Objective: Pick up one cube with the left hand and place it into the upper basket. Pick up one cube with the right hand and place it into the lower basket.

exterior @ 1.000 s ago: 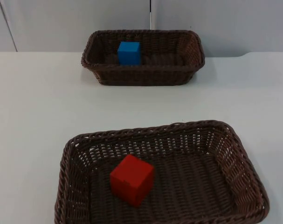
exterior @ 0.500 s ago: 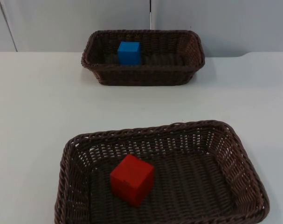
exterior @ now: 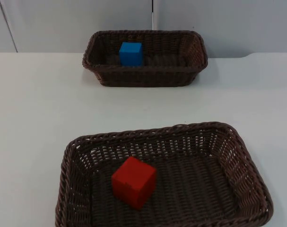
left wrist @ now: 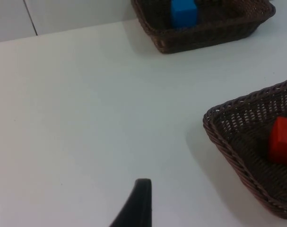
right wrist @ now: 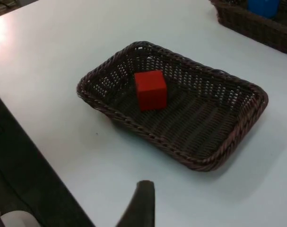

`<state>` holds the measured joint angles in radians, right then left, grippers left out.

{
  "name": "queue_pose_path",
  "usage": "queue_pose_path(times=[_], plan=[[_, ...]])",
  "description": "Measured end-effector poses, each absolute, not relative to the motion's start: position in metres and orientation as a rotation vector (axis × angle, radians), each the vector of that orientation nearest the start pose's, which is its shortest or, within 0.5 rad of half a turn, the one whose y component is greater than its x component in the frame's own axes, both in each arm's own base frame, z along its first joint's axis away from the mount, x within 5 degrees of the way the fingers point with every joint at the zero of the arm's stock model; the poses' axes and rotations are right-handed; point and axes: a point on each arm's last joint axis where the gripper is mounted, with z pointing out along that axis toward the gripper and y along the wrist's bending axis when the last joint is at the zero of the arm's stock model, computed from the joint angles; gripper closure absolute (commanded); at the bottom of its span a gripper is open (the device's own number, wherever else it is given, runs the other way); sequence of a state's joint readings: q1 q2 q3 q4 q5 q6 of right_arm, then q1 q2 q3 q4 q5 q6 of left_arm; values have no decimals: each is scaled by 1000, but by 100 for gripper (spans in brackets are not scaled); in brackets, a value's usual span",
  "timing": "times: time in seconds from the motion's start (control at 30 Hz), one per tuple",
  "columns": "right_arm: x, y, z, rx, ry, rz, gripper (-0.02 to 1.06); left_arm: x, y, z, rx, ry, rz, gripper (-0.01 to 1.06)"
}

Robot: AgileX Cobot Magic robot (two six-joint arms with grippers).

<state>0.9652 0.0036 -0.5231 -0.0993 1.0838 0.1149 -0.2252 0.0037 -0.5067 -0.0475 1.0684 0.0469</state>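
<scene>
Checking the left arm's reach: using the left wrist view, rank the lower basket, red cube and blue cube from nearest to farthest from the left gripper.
From the left gripper's fingertip:
1. Lower basket, its near rim closest.
2. Red cube, lying inside that basket.
3. Blue cube, far across the table in the upper basket.

The blue cube sits upright on the floor of the upper basket, a dark brown woven rectangular tray by the grey partition, left of its middle. The red cube lies in the lower basket, the same brown weave, turned corner-on, left of centre. The two baskets stand well apart on the white table
</scene>
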Motion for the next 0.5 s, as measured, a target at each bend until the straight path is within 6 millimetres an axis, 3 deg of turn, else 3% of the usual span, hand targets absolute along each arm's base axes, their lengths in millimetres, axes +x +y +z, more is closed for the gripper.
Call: queue_pose_path(times=[0.5], plan=[[2,-11,282,-857,1907,552,25,-6,-2,279,281,2033,-168,18]])
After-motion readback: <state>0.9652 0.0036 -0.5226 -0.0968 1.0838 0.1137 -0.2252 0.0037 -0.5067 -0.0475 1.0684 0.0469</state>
